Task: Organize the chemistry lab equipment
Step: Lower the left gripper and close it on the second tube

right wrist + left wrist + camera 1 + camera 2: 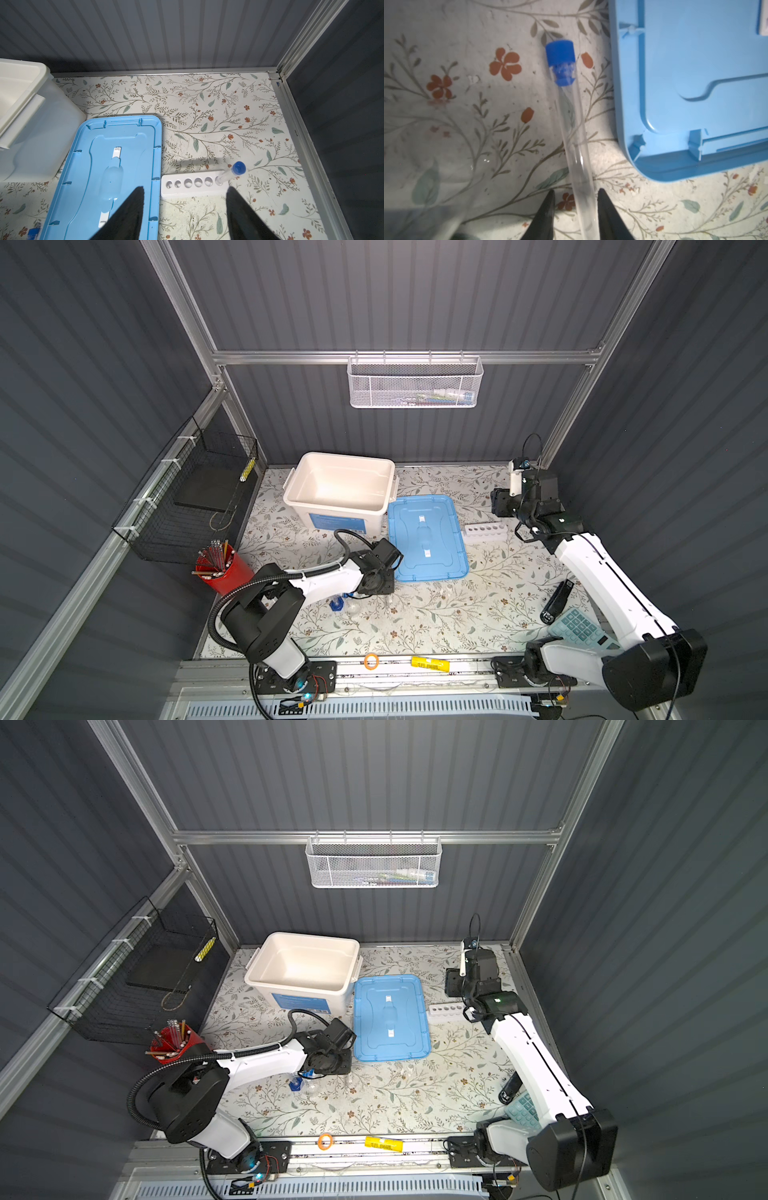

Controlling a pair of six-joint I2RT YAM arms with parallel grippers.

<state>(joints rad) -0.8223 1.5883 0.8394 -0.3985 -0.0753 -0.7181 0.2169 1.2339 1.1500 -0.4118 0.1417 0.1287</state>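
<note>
Though both top views hide it under the wrist, left claw [575, 190] shows in left wrist cam: parted, astride blue-capped long tube [569, 116], gap either side. Tube clear, lying flat on table [446, 52], just beside blue lid [695, 83]. Right wrist cam only: right claw [185, 187] spread wide, empty, near white holed rack [187, 192]; 2nd capped tube [230, 173] tilted in end hole.

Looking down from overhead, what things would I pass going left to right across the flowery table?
Red cup of sticks, white tub, blue lid, white holed rack, pale blue calculator.
</note>
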